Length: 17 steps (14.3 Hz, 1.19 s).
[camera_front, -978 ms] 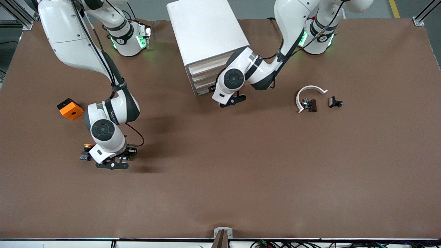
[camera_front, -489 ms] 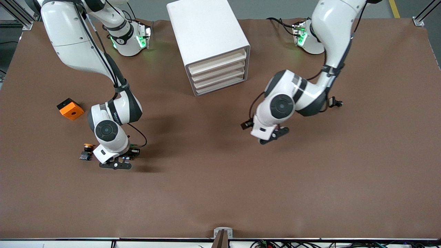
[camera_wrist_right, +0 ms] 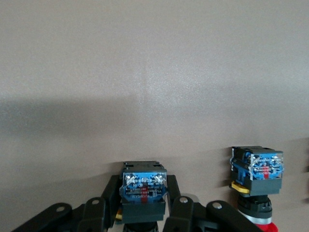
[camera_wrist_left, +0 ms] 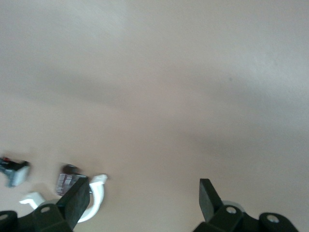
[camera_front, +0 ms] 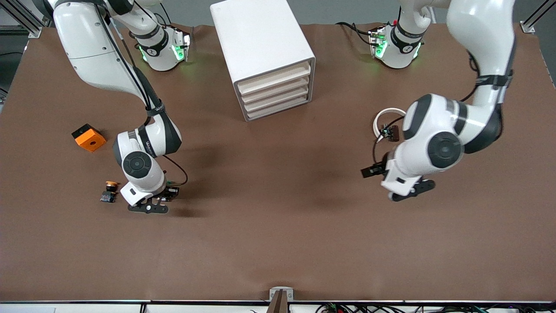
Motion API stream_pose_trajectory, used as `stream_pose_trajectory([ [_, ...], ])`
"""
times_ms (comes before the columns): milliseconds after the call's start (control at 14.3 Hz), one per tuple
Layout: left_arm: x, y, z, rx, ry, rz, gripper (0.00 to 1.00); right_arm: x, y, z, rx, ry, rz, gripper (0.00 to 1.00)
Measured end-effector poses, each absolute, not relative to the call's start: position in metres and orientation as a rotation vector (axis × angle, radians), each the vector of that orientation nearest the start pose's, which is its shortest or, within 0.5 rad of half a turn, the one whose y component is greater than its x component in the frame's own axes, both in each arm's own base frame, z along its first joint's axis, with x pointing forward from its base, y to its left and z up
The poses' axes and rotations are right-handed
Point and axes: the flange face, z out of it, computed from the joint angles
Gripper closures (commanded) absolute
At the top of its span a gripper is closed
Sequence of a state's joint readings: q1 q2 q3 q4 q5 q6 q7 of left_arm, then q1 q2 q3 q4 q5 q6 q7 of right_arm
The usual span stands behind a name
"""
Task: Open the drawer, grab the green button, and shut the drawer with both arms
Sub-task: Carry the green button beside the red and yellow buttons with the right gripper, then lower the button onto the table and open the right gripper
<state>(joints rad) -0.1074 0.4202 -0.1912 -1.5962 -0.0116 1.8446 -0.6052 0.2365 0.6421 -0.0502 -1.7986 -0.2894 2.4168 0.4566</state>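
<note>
The white cabinet stands at the back middle of the table, and every drawer in it sits flush. My right gripper hangs low over the table beside an orange-capped button. It is shut on a second button, whose black body and bluish base show between the fingers; its cap is hidden. My left gripper is open and holds nothing, over bare table toward the left arm's end. In the left wrist view its fingers stand wide apart.
An orange block lies toward the right arm's end. A white curved piece and a small dark part lie beside the left arm's wrist. The orange-capped button stands close by the right gripper.
My left arm has swung away from the cabinet's front toward its own end of the table, with its gripper open. The right gripper has shifted slightly with the button it holds.
</note>
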Motion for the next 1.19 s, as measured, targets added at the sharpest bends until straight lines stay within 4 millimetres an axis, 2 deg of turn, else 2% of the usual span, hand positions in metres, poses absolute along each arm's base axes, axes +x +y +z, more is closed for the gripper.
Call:
stream_pose_trajectory([
  [140,0.632,-0.153,0.413,-3.12,-0.477,0.234,0.0,0.641,0.121,0.188,-3.354,0.068,-0.084,1.0],
  [210,0.631,-0.142,0.43,-3.129,-0.462,0.204,0.0,0.641,0.121,0.188,-3.354,0.068,-0.084,0.73],
  [349,0.627,-0.119,0.462,-3.113,-0.396,0.128,0.0,0.641,0.121,0.189,-3.353,0.069,-0.087,0.0],
  [489,0.619,-0.105,0.492,-3.068,-0.313,0.061,0.0,0.642,0.121,0.189,-3.353,0.07,-0.089,0.0],
  [629,0.608,-0.102,0.517,-3.051,-0.273,0.031,0.0,0.644,0.12,0.191,-3.353,0.072,-0.096,0.0],
  [908,0.593,-0.086,0.556,-3.046,-0.176,-0.017,0.0,0.65,0.114,0.2,-3.361,0.013,-0.097,0.0],
  [1048,0.589,-0.069,0.569,-3.046,-0.131,-0.032,0.0,0.656,0.101,0.217,-3.383,-0.047,-0.047,0.0],
  [1187,0.582,-0.06,0.581,-3.042,-0.113,-0.039,0.0,0.661,0.086,0.248,-3.401,-0.075,0.029,0.0],
])
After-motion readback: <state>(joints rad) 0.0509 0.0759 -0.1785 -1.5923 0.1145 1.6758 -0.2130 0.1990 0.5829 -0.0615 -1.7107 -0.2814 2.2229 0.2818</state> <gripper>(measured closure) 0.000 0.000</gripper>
